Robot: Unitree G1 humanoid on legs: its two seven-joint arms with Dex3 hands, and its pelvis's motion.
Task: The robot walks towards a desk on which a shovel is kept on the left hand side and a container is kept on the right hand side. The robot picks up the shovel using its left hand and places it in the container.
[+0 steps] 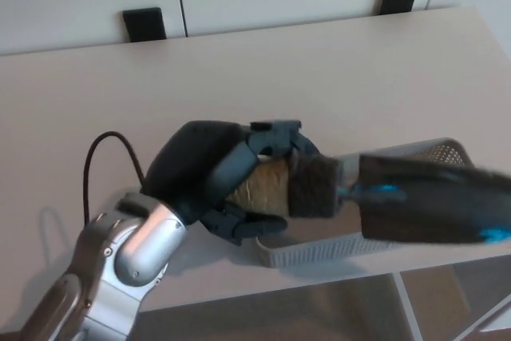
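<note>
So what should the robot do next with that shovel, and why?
Probably lower it and let go. The left hand is shut on the shovel by its handle, and the blade lies roughly level above the grey container, so it likely only needs to come down into the container before the fingers open.
</note>
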